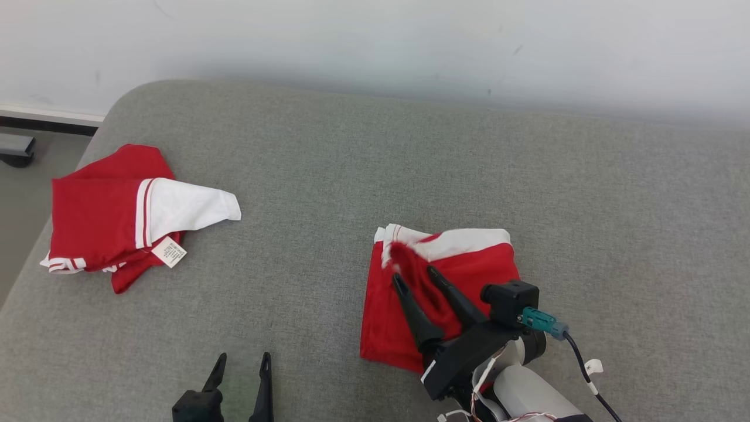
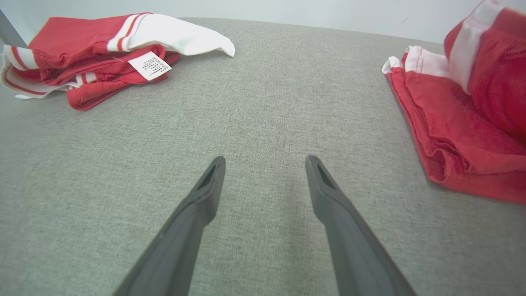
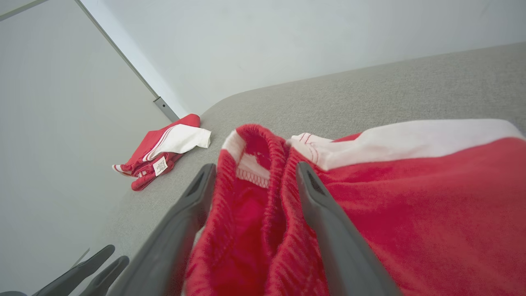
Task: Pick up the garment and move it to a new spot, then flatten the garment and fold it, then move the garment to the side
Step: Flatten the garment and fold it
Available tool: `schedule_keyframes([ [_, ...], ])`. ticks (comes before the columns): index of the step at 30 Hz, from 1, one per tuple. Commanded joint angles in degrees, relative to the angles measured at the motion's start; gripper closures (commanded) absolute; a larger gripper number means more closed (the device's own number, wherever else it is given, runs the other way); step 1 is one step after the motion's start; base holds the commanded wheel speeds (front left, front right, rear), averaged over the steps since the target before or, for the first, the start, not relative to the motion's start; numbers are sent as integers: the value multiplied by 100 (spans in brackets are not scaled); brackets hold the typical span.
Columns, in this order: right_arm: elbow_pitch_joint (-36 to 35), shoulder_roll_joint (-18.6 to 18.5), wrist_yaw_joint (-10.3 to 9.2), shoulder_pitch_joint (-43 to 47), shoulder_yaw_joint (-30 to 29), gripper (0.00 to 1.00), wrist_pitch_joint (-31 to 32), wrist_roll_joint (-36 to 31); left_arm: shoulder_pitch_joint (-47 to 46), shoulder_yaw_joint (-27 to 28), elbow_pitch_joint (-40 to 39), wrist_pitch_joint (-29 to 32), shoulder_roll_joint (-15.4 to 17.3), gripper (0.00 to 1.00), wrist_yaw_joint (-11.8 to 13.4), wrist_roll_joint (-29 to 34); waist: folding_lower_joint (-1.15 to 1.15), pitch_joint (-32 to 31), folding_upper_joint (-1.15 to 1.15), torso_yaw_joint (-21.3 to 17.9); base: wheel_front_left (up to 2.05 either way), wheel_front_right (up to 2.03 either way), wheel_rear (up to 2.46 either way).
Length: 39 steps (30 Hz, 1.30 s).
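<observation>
Left end effector [image 1: 244, 354] released; right end effector [image 1: 415, 273] spread astride a fold of one garment [image 1: 384, 316]; second garment [image 1: 96, 223] apart

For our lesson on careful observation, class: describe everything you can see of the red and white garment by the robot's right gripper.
The garment is soft red knit cloth with a white band along its far edge and a ribbed, gathered hem. It lies folded in a rough rectangle on the grey cushion, right of centre. One ridge of cloth stands bunched between the spread fingers of the right gripper, which flank it closely.
</observation>
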Motion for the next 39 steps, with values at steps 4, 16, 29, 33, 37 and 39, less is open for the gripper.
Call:
schedule_keyframes([
  [4,81,35,-13,-56,-149,0,-239,2,77,117,-87,-19,-5,0,64,46,0,-43,0,-110,0,0,0],
  [16,-985,32,-13,751,-2149,0,-298,-1618,69,415,-588,-19,-5,0,97,302,0,-106,0,-682,0,0,0],
  [29,-1438,78,-13,1763,-2729,0,-298,-2379,384,654,-740,-19,-4,0,29,555,0,-436,0,-1002,0,0,0],
  [33,-1501,77,-13,1971,-2724,0,-298,-2399,524,728,-804,-19,-4,0,32,608,0,-561,0,-1086,0,0,0],
  [37,-1515,77,-13,2039,-2638,0,-298,-2405,644,799,-850,-19,-3,0,40,649,0,-628,0,-1181,0,0,0],
  [39,-1502,78,-13,2052,-2602,0,-298,-2409,697,804,-867,-19,-5,0,46,635,0,-663,0,-1209,0,0,0],
])
